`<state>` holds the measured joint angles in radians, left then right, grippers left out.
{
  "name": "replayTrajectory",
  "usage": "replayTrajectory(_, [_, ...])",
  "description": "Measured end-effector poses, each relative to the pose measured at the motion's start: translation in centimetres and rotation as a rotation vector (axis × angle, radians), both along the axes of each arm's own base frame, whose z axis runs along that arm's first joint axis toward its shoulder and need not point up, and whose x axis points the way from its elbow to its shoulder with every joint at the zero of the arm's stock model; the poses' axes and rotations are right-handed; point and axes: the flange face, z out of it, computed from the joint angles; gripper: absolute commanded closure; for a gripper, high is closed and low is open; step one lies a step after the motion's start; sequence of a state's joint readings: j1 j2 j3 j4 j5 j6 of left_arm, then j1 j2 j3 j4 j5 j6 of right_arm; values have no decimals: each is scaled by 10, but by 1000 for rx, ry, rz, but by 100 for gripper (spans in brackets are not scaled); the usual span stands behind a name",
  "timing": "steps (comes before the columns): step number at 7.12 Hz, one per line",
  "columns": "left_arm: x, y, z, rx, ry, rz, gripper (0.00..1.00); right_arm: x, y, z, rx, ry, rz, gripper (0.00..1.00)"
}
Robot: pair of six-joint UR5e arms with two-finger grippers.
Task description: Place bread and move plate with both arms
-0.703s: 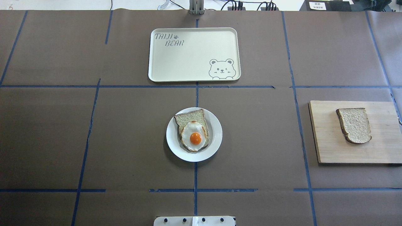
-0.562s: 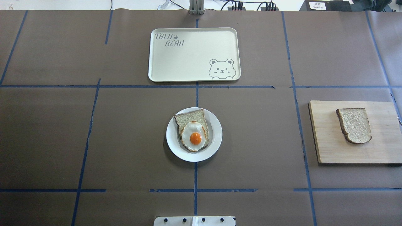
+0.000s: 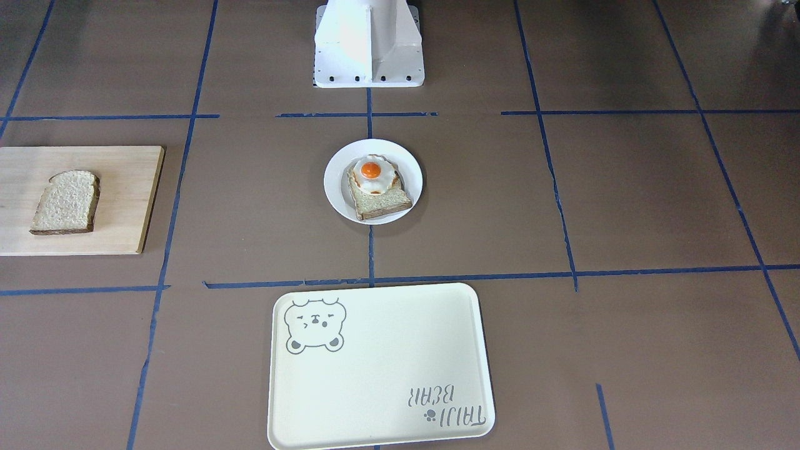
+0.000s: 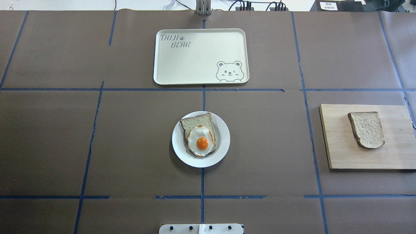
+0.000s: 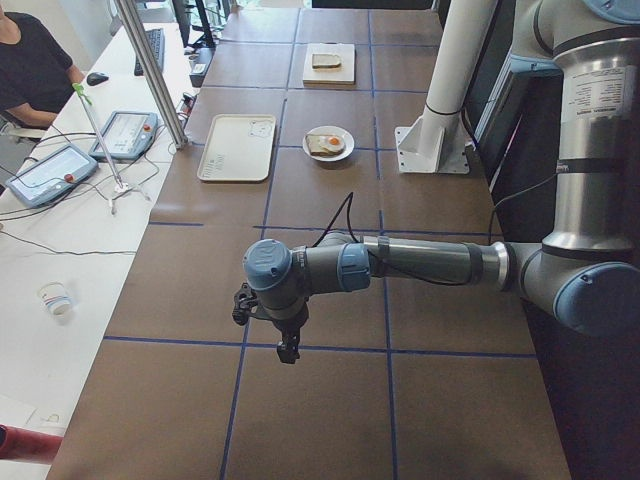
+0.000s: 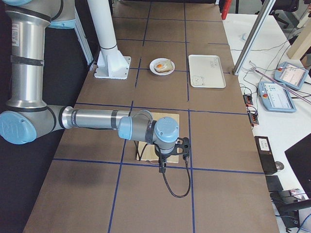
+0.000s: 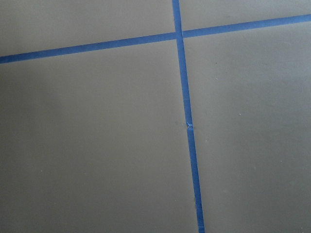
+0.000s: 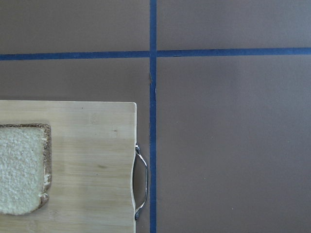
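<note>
Left claw (image 5: 288,348) and right claw (image 6: 163,167) hang above the table (image 5: 450,400) — whether apart or together, I cannot tell.

Left arm (image 5: 420,265): forearm stretched level, wrist bent, left gripper (image 5: 288,348) pointing straight down. Right arm (image 6: 92,119): much same pose, forearm level, right gripper (image 6: 163,166) pointing down. Both grippers small, dark, seen side-on only; jaw state unclear.
</note>
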<state>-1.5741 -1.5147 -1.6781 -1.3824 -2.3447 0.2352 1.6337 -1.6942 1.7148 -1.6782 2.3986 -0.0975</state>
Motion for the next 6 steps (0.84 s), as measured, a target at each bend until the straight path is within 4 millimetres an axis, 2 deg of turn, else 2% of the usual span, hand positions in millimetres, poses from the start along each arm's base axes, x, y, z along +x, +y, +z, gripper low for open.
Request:
replayTrajectory(4, [0,1,0,1,2,-5,0,0,-2,-6,6,-2,6,0])
replayTrajectory(6, [0,1,-2,5,2,-6,0,0,-9,-14,25,-1,5,0])
